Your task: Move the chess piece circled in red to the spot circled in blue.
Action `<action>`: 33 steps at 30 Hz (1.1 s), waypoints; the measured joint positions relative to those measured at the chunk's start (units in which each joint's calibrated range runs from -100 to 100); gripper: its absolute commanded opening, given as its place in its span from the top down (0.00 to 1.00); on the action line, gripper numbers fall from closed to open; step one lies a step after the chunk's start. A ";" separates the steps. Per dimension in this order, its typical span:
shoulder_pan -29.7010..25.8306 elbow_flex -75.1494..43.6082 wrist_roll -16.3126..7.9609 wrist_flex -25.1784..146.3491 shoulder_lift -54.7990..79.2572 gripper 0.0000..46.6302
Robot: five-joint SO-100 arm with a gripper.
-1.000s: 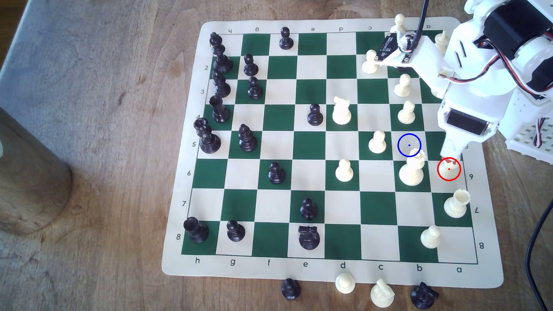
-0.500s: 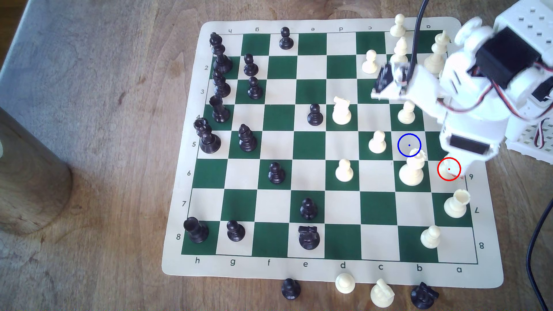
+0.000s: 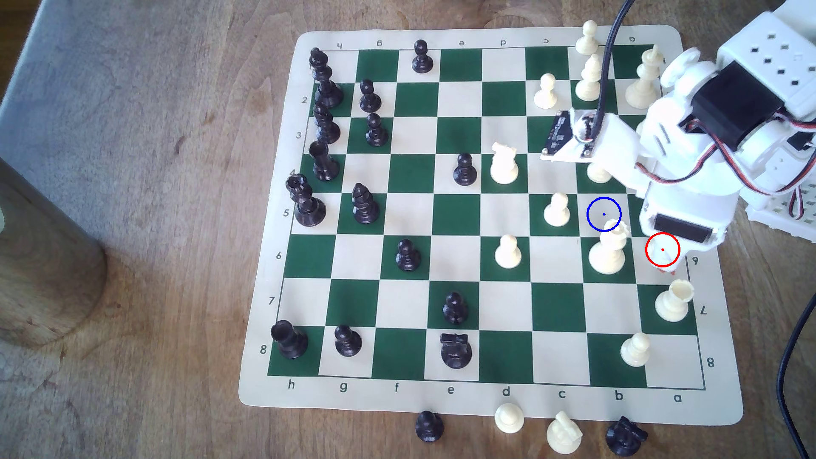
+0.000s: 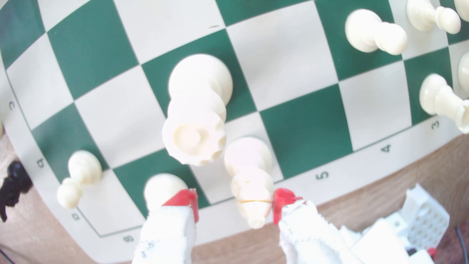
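Observation:
The cream-white bishop (image 4: 250, 177) stands on the red-ringed cream square (image 3: 662, 250) at the board's edge on the exterior view's right. In that view my gripper (image 3: 666, 268) hangs right over it and hides most of it. In the wrist view my gripper (image 4: 234, 203) is open, with its red-tipped fingers (image 4: 184, 200) on either side of the bishop's head. The head lies close against one finger and leaves a gap to the other. The blue-ringed cream square (image 3: 603, 214) is bare, one file over and one row up.
A tall white queen (image 3: 608, 249) stands between the two rings, right beside the bishop. A white rook (image 3: 673, 300) sits just below the red ring and white pawns (image 3: 557, 211) flank the blue one. Captured pieces lie off the board's near edge.
My arm has swung down the exterior view and lowered. The red fingertips went from the red ring's top edge to just past its bottom edge, now straddling the bishop.

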 measured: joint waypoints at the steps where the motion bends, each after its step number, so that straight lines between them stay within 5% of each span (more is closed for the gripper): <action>1: -0.29 0.00 -0.05 0.00 0.17 0.66; 9: -1.03 0.00 -0.20 -1.20 1.68 0.70; 12: -1.03 0.00 -0.20 -1.20 1.68 0.93; 14: -1.03 0.00 -0.20 -1.20 1.84 0.99; 27: -1.92 -0.18 1.47 2.55 -1.76 1.00; 33: 0.07 -11.12 1.81 14.58 -8.46 1.00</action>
